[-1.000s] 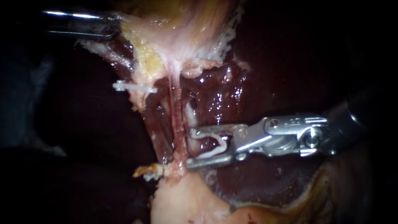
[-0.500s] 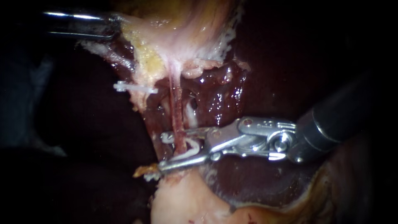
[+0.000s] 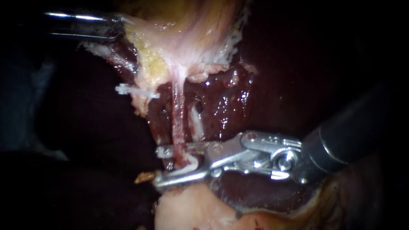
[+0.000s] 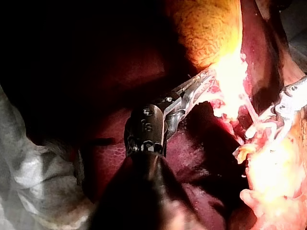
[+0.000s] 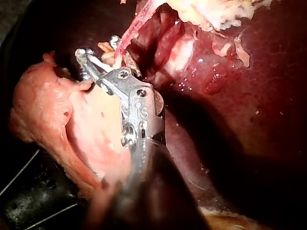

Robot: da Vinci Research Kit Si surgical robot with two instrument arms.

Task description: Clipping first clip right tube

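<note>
There are two instruments: left instrument [image 3: 116,24], right instrument [image 3: 158,167]. There are two clips: upper clip [image 3: 136,90], lower clip [image 3: 192,163]. One tube [image 3: 178,115] shows clearly.

The endoscope lights the middle of its own view: the liver [image 3: 226,102] glistens with small wet highlights, and the right instrument [image 3: 157,167], its pincer clasping the white clip [image 3: 187,164], flashes bright steel. The edges sink to near-black, and the left instrument [image 3: 119,19] shows only as a thin gleam. In the left wrist view the tissue [image 4: 230,72] ahead of that instrument burns out in glare amid deep shadow, while the right wrist view is more evenly lit, though the shaft, the corners and a broad shadow across the liver are dark.
</note>
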